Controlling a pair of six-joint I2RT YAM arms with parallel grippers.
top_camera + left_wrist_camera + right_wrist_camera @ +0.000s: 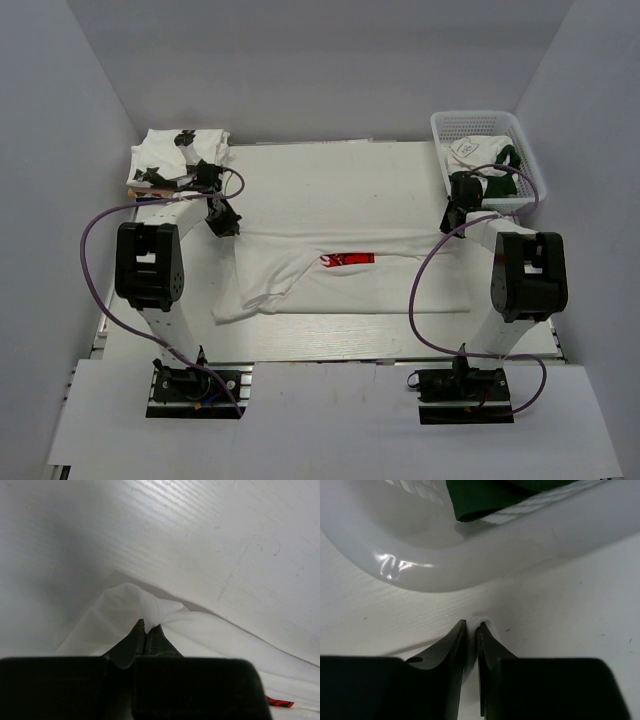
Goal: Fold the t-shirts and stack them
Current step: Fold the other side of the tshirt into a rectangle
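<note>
A white t-shirt [340, 280] with a red logo [348, 258] lies stretched across the middle of the table. My left gripper [222, 222] is shut on its far left edge; in the left wrist view the fingertips [148, 627] pinch a peak of white cloth [125, 610], and a bit of the red logo [280, 701] shows. My right gripper [455, 215] is shut on the shirt's far right edge, just in front of the basket; in the right wrist view a small fold of white cloth [481, 616] sits between the gripper's tips [471, 625].
A pile of white shirts with black prints [180, 150] lies at the back left corner. A white mesh basket [480, 118] at the back right holds a white shirt and a dark green item [500, 185]; its rim [445, 575] is close ahead of my right gripper.
</note>
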